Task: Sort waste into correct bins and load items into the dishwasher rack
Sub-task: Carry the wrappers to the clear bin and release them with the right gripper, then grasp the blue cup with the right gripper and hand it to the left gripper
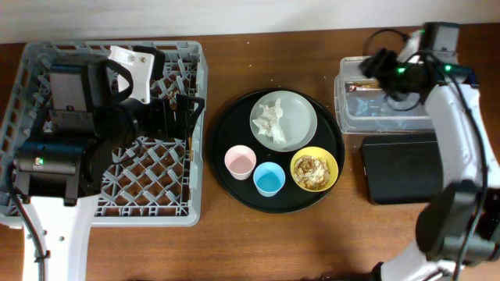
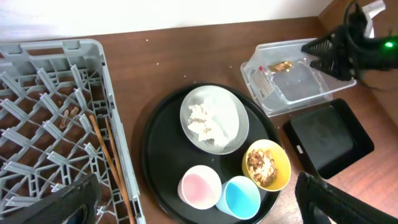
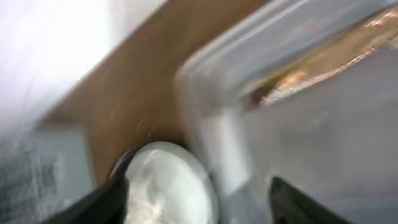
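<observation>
The left gripper [image 1: 186, 115] is hovering over the rack [image 1: 148, 176], jaws spread. The round tray [image 1: 223, 129] is carrying a plate [image 1: 301, 117] with crumpled white tissue [image 1: 271, 121] and a yellow bowl [image 1: 333, 160] with brownish scraps [image 1: 314, 172]. Far right, the clear tub [image 1: 391, 121] is holding a brown wrapper [image 2: 281, 65] under the right gripper [image 1: 373, 69], jaws spread.

The rack [image 2: 56, 124] fills the left, with two thin brown sticks [image 2: 111, 158] lying on its lattice by the right wall. Beside it, the round tray [image 2: 155, 134] holds the plate [image 2: 233, 121] with tissue [image 2: 202, 121] on it, the yellow bowl [image 2: 283, 168] of scraps [image 2: 261, 163], the pink cup [image 2: 200, 186] and the blue cup [image 2: 241, 196] touching it. At right, the clear tub [image 2: 301, 84] holds the wrapper [image 2: 281, 65] with the right gripper [image 2: 329, 50] over its far corner, the black bin [image 2: 329, 137] sits just in front, and the left gripper's [image 2: 193, 186] fingers [image 2: 336, 202] stand wide apart at the bottom corners.
</observation>
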Robot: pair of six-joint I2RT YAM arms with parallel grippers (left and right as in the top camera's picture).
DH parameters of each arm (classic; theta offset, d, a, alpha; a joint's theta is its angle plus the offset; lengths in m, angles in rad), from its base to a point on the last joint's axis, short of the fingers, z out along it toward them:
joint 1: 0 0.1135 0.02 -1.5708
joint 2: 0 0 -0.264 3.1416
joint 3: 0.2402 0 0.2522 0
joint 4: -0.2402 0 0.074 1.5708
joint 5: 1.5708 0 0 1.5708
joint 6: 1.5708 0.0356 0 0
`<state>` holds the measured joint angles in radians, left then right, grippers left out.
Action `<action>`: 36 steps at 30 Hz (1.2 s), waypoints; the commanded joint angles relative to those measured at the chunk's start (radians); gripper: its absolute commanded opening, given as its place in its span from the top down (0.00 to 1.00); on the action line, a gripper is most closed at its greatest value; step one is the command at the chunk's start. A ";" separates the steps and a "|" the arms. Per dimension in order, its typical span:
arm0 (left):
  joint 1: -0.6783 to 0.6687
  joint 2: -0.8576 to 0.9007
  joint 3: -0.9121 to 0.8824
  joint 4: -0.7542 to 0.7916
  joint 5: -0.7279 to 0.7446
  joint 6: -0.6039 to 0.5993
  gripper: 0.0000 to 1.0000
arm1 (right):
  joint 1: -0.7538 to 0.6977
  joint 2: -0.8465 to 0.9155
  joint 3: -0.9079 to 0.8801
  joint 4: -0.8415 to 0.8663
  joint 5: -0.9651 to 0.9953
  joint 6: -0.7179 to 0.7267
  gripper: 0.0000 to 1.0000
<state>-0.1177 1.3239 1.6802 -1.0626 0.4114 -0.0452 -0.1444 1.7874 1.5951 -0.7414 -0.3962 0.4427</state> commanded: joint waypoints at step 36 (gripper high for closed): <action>0.000 0.002 0.009 0.063 -0.001 0.016 0.01 | 0.200 -0.194 0.214 -0.601 0.096 -0.173 0.03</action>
<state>-0.1177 1.3247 1.6802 -1.0279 0.4114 -0.0448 -0.0395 1.6650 1.7969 -1.2503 -0.2829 0.2966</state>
